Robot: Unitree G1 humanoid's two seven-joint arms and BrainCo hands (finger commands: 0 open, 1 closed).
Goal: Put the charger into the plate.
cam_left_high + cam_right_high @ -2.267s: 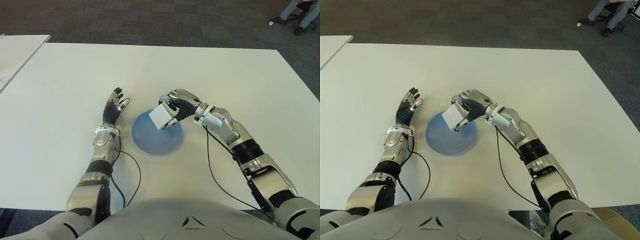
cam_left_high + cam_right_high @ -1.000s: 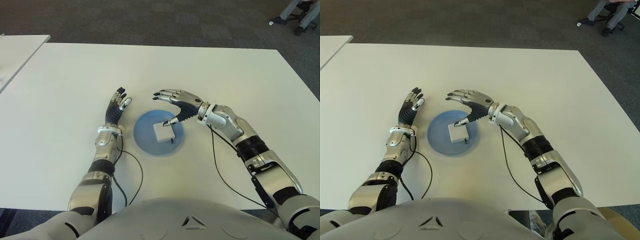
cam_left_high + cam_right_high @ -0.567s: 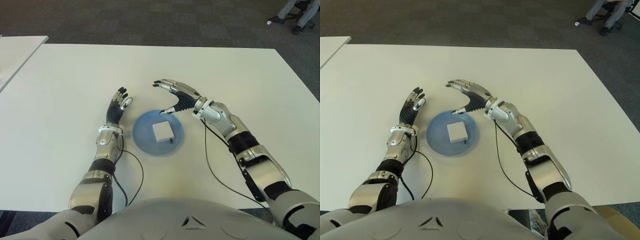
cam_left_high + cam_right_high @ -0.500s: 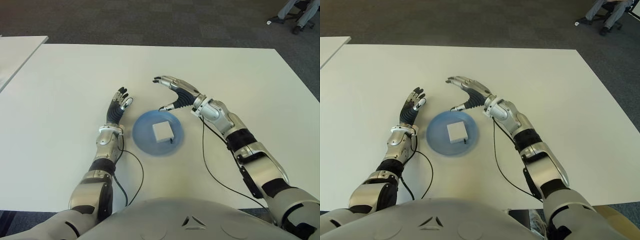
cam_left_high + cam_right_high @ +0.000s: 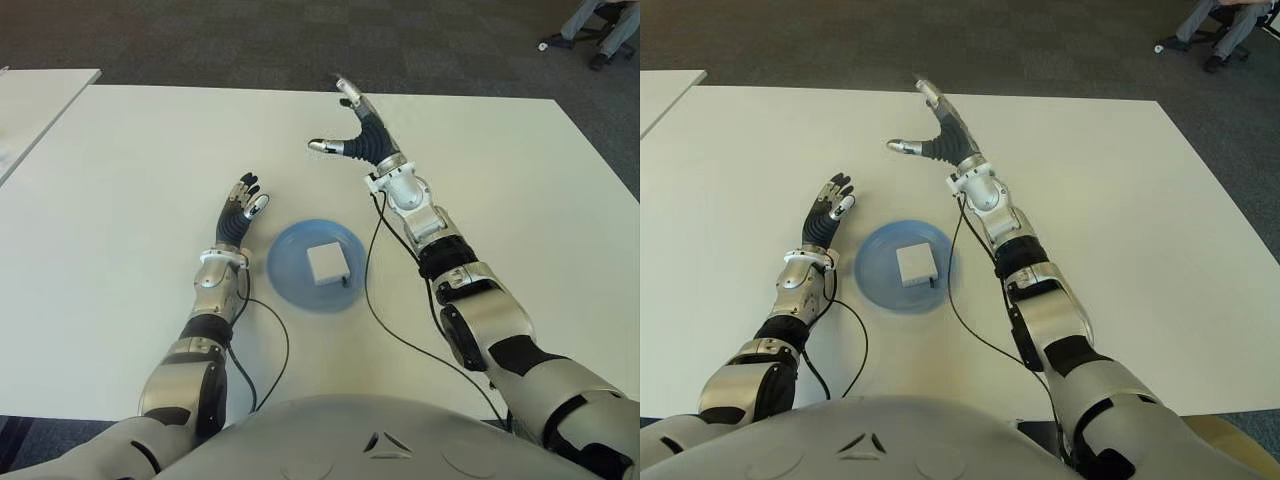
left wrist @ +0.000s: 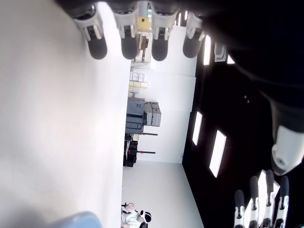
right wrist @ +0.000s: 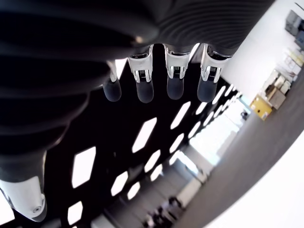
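A white square charger (image 5: 327, 262) lies flat in the round blue plate (image 5: 288, 277) on the white table (image 5: 520, 190), with a short dark cable end at its near corner. My right hand (image 5: 350, 128) is raised well beyond the plate, fingers spread straight and pointing up, holding nothing. In the right wrist view its fingertips (image 7: 144, 91) show against the ceiling with nothing between them. My left hand (image 5: 240, 210) stays just left of the plate, fingers straight and open.
A second white table's corner (image 5: 40, 95) shows at the far left. Thin black cables (image 5: 268, 335) run along both forearms over the table. A person's legs and a chair base (image 5: 595, 30) are at the far right on the dark carpet.
My right hand let the charger go into the plate, then opened and lifted up and away toward the table's far side. The left hand has stayed where it was.
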